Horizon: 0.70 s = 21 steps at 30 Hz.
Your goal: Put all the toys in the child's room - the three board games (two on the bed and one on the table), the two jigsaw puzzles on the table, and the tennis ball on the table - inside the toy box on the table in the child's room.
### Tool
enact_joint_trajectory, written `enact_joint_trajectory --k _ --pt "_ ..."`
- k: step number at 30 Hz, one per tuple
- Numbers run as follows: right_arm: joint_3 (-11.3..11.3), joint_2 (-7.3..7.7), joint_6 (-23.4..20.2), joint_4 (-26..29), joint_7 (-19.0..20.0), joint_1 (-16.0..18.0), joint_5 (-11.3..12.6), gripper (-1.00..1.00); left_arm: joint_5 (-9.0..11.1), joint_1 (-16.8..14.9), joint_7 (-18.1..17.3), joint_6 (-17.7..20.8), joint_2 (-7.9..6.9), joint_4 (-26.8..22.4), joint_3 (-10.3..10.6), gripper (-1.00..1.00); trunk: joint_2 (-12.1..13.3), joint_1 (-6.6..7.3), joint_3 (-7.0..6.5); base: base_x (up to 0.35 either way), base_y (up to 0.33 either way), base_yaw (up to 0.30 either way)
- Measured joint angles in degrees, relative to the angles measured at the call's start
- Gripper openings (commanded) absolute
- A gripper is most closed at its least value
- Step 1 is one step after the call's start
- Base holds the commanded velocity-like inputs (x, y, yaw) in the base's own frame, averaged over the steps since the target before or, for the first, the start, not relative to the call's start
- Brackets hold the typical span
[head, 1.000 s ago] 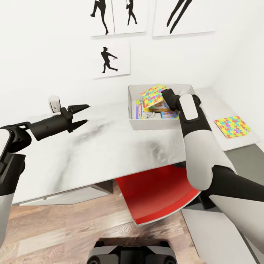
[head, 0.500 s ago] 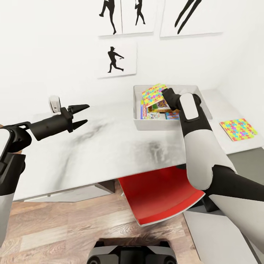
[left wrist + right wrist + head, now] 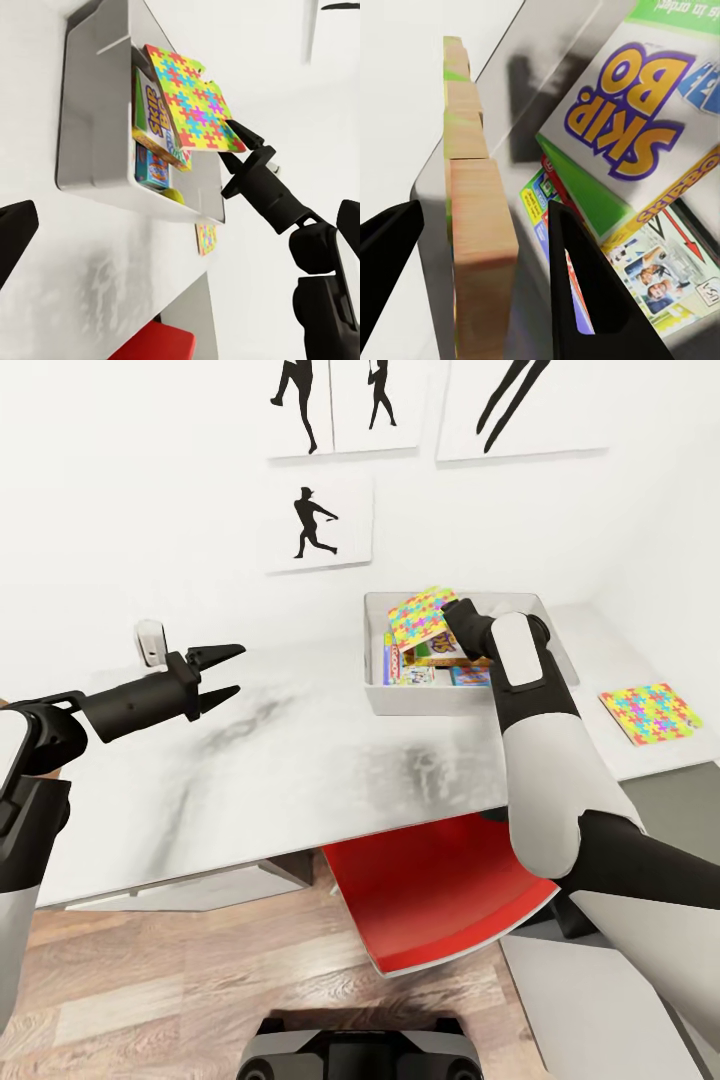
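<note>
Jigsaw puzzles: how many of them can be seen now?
2. One jigsaw puzzle is tilted at the toy box, between the right tool's open fingers. The other jigsaw puzzle lies flat on the table, right of the box.

In the head view the right arm (image 3: 540, 760) covers the right gripper and part of the box (image 3: 460, 697), so whether it grips the puzzle (image 3: 420, 616) cannot be judged there. The games (image 3: 432, 672) show only as slivers there, but the Skip-Bo title is readable in the wrist views. The chair (image 3: 430, 895) is half under the desk (image 3: 280, 780).
</note>
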<state>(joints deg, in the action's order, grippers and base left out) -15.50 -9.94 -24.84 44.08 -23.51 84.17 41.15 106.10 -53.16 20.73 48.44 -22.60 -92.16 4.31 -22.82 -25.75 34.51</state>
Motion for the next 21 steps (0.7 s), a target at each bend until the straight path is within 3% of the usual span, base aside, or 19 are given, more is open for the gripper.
enact_joint_trajectory --k 8,21 --pt "0.0 0.0 -0.2 0.0 0.1 0.1 0.1 -1.0 0.0 -0.1 0.0 0.0 0.05 0.0 0.0 1.0 0.0 0.0 0.32 0.0 0.0 0.0" --pt "0.0 0.0 -4.0 0.0 0.5 0.1 0.0 -1.0 0.1 -0.4 0.1 0.0 0.06 0.1 0.0 1.0 0.0 -0.01 1.42 0.0 0.0 0.0"
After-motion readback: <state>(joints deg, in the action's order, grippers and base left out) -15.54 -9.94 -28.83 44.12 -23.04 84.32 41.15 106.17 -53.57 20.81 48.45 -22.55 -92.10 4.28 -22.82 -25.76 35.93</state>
